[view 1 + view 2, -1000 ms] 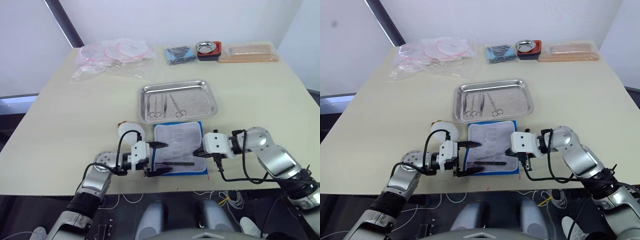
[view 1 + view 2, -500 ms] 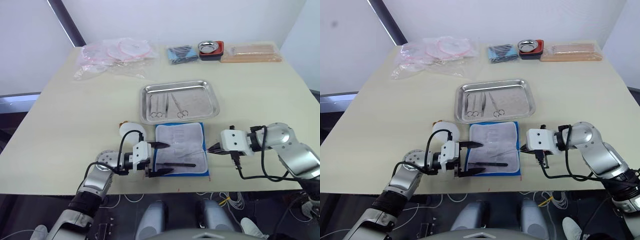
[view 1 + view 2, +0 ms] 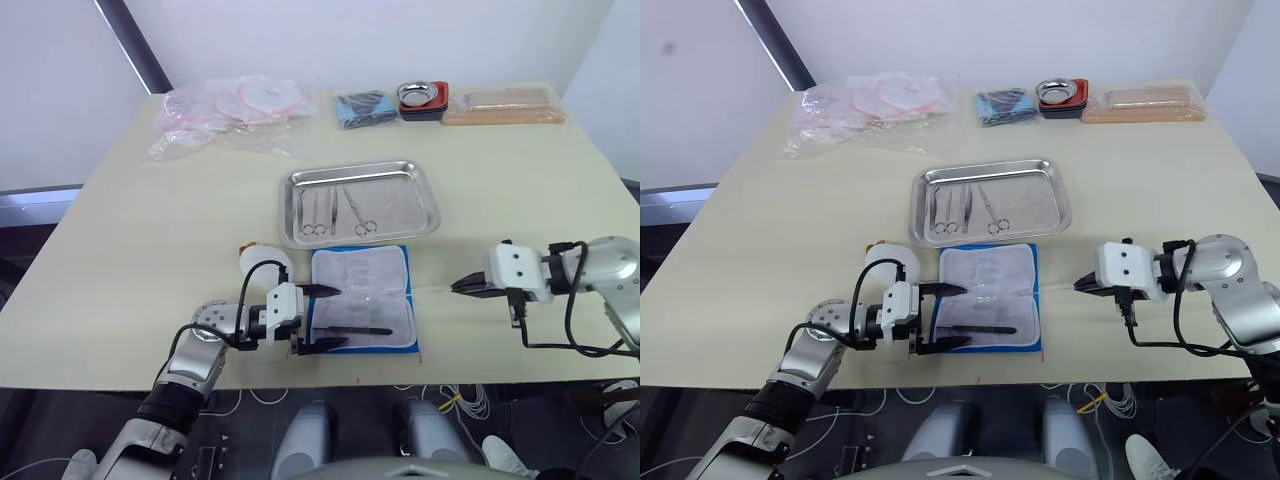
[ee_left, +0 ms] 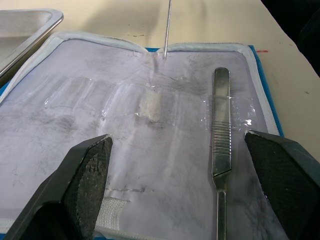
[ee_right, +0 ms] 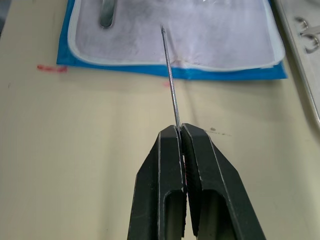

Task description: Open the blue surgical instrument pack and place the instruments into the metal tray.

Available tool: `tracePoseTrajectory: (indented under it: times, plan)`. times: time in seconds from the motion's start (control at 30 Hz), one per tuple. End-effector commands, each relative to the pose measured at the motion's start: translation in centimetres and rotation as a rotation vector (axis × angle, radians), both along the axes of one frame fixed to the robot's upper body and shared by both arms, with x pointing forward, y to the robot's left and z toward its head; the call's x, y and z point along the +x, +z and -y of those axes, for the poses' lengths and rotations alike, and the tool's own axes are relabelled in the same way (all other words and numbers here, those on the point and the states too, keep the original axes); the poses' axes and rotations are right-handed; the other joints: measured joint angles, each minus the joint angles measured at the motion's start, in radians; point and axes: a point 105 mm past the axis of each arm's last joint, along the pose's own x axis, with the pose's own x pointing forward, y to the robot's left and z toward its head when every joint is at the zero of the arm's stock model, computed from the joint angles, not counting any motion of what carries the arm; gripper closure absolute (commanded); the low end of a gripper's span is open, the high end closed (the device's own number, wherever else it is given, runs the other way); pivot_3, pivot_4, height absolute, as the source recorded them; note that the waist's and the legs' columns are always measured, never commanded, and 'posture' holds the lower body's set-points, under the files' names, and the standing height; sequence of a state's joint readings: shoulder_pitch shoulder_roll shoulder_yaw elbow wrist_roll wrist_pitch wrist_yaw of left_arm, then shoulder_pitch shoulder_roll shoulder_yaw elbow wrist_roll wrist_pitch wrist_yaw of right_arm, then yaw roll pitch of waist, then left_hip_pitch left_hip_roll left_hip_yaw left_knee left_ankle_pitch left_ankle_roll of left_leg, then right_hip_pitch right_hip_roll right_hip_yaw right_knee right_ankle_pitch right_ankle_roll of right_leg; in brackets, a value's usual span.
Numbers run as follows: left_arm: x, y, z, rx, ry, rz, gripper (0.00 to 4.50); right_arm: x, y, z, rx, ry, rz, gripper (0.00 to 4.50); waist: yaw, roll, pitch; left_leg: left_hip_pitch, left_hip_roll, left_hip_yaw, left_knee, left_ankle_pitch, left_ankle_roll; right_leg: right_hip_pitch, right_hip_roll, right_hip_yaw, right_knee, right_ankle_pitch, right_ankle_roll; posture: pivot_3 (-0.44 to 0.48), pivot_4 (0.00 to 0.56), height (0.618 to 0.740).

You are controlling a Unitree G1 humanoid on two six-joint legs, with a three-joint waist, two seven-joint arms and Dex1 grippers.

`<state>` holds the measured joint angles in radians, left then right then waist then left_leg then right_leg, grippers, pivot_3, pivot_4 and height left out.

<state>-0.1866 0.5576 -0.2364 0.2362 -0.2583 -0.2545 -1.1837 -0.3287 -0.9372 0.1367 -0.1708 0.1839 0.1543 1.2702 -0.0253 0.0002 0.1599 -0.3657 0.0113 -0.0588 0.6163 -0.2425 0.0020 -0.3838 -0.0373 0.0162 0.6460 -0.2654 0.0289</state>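
The blue surgical instrument pack lies open on the table, grey-white lining up, just in front of the metal tray. A flat dark instrument rests on the lining. Ring-handled scissors and another pair lie in the tray. My left gripper is open at the pack's left edge, its fingers astride the lining. My right gripper hovers to the right of the pack, shut on a thin straight probe whose tip reaches the pack's right edge.
Clear plastic bags lie at the back left. A dark blue folded bundle, a round metal bowl in a red dish and a beige flat packet line the back edge. A white round object sits beside my left arm.
My right gripper has moved right, away from the pack, drawing the thin probe out with it. The left gripper has stayed in place, open.
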Motion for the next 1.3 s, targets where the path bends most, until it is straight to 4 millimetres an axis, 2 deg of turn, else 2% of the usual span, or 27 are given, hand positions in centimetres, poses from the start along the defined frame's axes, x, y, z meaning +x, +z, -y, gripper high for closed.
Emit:
tracePoseTrajectory:
  times: [0.03, 0.2, 0.3, 0.53, 0.63, 0.9, 1.03, 1.3]
  plan:
    - [-1.5, -5.6, -3.0, 0.171, 0.097, -0.213, 0.00, 1.1, 2.2, -0.3, 0.179, -0.092, 0.014, 4.46, 0.000, 0.000, 0.000, 0.000, 0.000, 0.000, 0.000, 0.000, 0.000, 0.000, 0.000, 0.000, 0.000, 0.000, 0.000, 0.000, 0.150, 0.740]
    - [-1.5, -5.6, -3.0, 0.172, 0.099, -0.213, 0.00, 2.8, 2.7, -1.8, 0.311, -0.225, 0.001, 4.46, 0.000, 0.000, 0.000, 0.000, 0.000, 0.000, 0.000, 0.000, 0.000, 0.002, 0.001, 0.000, 0.000, 0.000, 0.000, 0.000, 0.150, 0.740]
    - [-1.5, -5.6, -3.1, 0.171, 0.103, -0.214, 0.00, 4.6, 3.1, -2.9, 0.395, -0.363, 0.007, 4.46, -0.001, 0.001, 0.000, 0.001, 0.000, 0.000, 0.000, 0.000, 0.000, 0.002, 0.001, 0.001, 0.000, 0.000, 0.000, 0.000, 0.150, 0.740]
    - [-1.7, -5.7, -3.0, 0.171, 0.099, -0.217, 0.00, 7.0, 2.9, -4.6, 0.490, -0.532, 0.002, 4.46, 0.004, 0.004, -0.002, 0.001, 0.000, 0.000, -0.001, 0.000, 0.000, 0.002, 0.002, 0.000, 0.000, 0.000, 0.000, 0.000, 0.150, 0.740]
    - [-1.6, -5.7, -3.1, 0.176, 0.099, -0.217, 0.00, 8.8, 3.1, -5.7, 0.533, -0.632, -0.002, 4.46, 0.002, 0.005, -0.003, 0.001, 0.000, 0.000, -0.001, 0.000, 0.000, 0.002, 0.002, 0.001, 0.000, 0.000, 0.000, 0.000, 0.150, 0.740]
    - [-1.4, -5.7, -3.6, 0.185, 0.112, -0.216, 0.00, 12.2, 3.3, -8.7, 0.594, -0.756, -0.058, 4.46, -0.003, 0.007, -0.004, 0.000, -0.001, -0.001, -0.001, 0.000, 0.001, 0.002, 0.004, 0.000, 0.000, 0.000, 0.000, 0.000, 0.150, 0.740]
    - [-1.5, -5.8, -3.6, 0.184, 0.112, -0.218, 0.00, 14.1, 2.7, -10.2, 0.577, -0.820, -0.065, 4.46, -0.012, 0.007, -0.004, 0.001, -0.001, 0.000, -0.001, 0.001, 0.001, 0.002, 0.004, 0.001, 0.001, 0.001, -0.001, 0.000, 0.150, 0.740]
    - [-1.5, -5.8, -3.7, 0.185, 0.119, -0.218, 0.00, 15.6, 1.0, -11.6, 0.564, -0.908, -0.115, 4.46, -0.015, 0.008, -0.004, 0.001, -0.001, 0.000, -0.001, 0.001, 0.001, 0.002, 0.004, 0.001, 0.001, 0.001, -0.002, 0.000, 0.150, 0.740]
